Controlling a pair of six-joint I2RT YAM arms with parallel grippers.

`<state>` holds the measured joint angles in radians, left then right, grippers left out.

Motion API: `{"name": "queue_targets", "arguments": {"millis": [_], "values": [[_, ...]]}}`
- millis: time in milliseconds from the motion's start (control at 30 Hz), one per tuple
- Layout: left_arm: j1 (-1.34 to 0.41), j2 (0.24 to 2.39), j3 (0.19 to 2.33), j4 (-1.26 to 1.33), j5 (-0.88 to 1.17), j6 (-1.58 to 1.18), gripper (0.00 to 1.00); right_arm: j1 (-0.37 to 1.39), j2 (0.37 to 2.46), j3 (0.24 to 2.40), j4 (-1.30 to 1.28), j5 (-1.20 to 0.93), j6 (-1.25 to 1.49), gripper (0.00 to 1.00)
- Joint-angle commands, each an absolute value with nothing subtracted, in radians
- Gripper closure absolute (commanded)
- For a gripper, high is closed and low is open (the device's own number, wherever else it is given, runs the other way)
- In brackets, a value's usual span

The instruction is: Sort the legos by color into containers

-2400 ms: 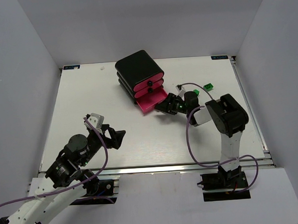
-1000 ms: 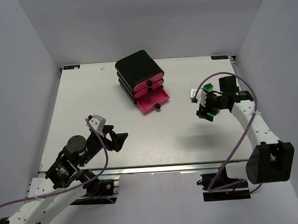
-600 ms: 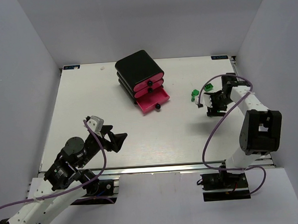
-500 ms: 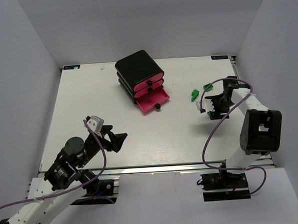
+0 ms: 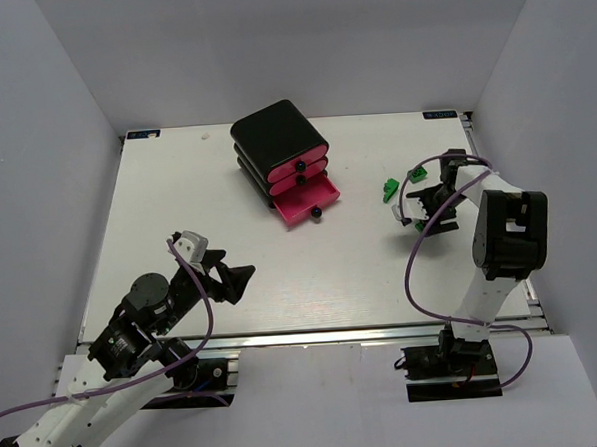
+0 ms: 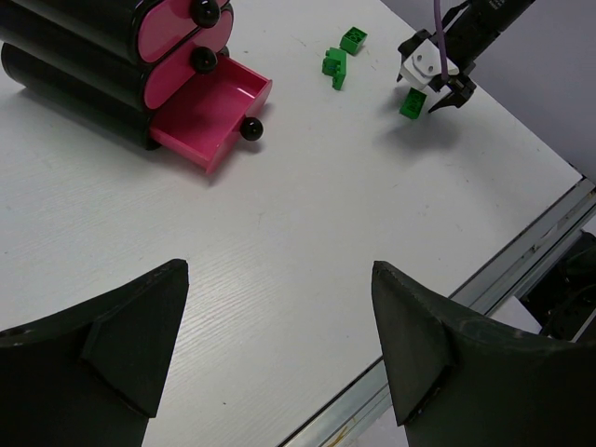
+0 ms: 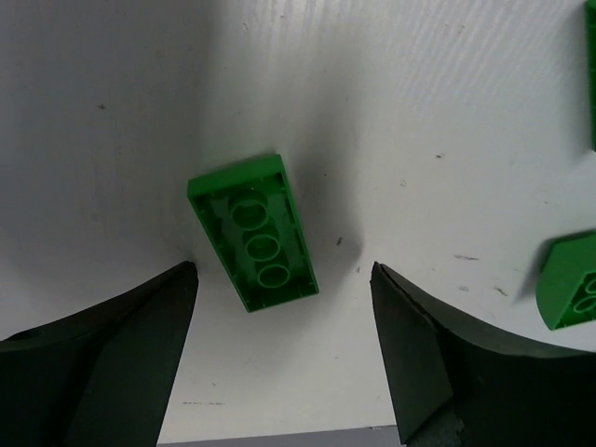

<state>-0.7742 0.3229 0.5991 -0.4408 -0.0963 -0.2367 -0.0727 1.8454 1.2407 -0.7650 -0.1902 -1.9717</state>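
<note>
Legos (image 5: 389, 190) right of the drawers (image 5: 303, 199)

The black cabinet (image 5: 277, 132) and its pink drawers (image 6: 212, 112) showed smooth, glossy plastic. A green brick (image 7: 253, 233) looked like hard plastic with a slight sheen. The white table (image 5: 178, 220) was matt, finely grained and lightly scuffed, edged by a brushed metal rail (image 5: 314, 335).

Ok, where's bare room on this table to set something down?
Bare: the table left of the cabinet, and the stretch between the open bottom drawer and the near edge. Crowded: far right, green legos at the jaws of the right gripper.
</note>
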Motion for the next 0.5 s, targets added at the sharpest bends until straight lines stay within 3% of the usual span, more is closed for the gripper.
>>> {"name": "queue_targets", "arguments": {"millis": [0, 467], "values": [[-0.770, 0.327, 0.601, -0.439, -0.109, -0.232, 0.11, -0.074, 1.859, 1.270, -0.781, -0.190, -2.160, 0.20], [-0.770, 0.333, 0.603, -0.449, -0.132, -0.236, 0.11, -0.066, 1.990, 1.350, -0.900, -0.161, -2.195, 0.33]]}}
